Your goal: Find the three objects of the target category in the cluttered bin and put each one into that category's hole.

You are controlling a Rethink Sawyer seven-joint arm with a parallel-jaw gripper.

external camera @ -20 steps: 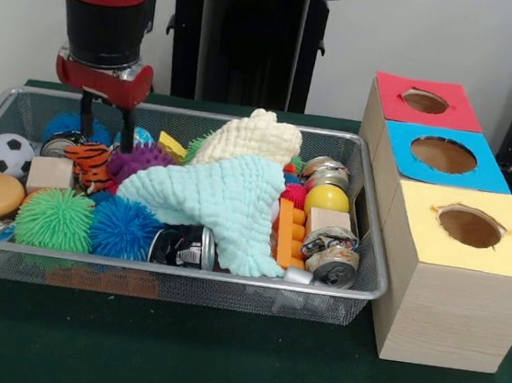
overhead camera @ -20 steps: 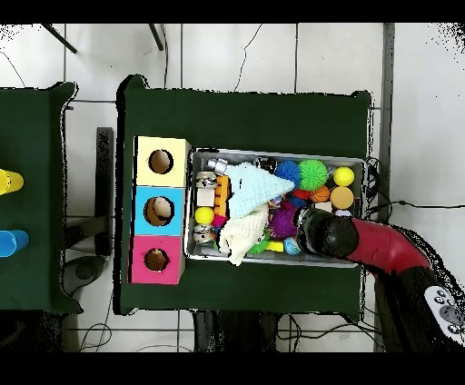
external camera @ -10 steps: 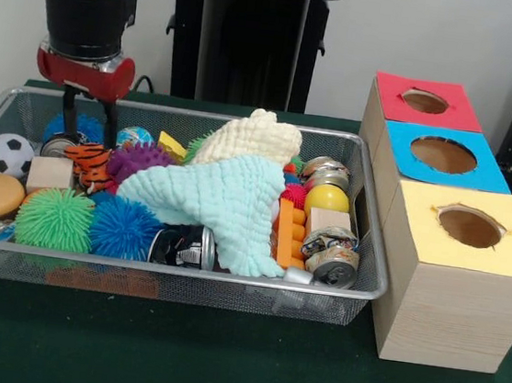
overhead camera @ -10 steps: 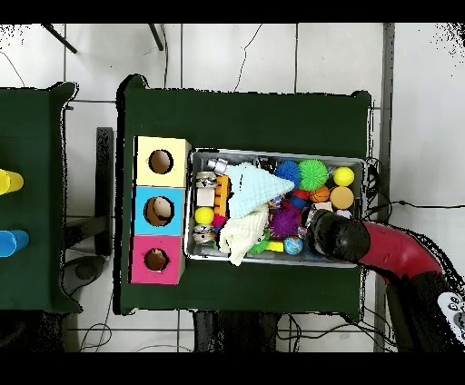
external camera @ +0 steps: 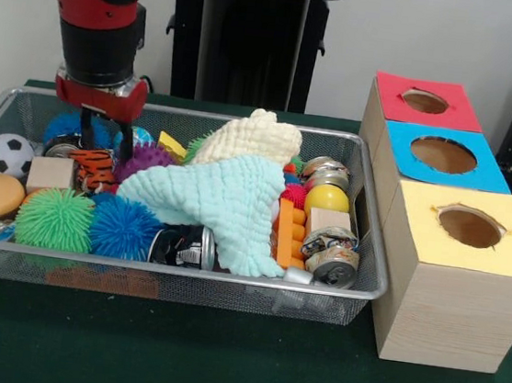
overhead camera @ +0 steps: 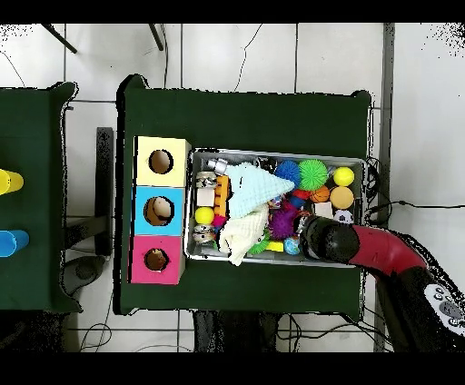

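Observation:
The silver wire-mesh bin (external camera: 182,275) is full of toys; it also shows in the overhead view (overhead camera: 272,153). My gripper (external camera: 104,145) is open at the bin's back left. Its fingers (external camera: 86,128) hang just above an orange and black striped plush toy (external camera: 92,168). In the overhead view the arm's end (overhead camera: 325,238) covers the gripper. The yellow duck and brown monkey are out of view. The round hole in the red panel (external camera: 424,101) is on the far box at the right, and shows in the overhead view (overhead camera: 156,260).
A mint cloth (external camera: 227,198) and a cream knitted cloth (external camera: 252,140) cover the bin's middle. Green (external camera: 54,218), blue (external camera: 123,225) and purple (external camera: 144,158) spiky balls, a soccer ball (external camera: 8,153), cans (external camera: 185,245) and a wooden block (external camera: 50,173) lie around. Blue-topped (external camera: 442,154) and yellow-topped (external camera: 469,225) holes stand nearer.
The gripper swung left and up, then came back right and lower, close over the striped plush. The plush has shifted slightly; the other toys have not moved.

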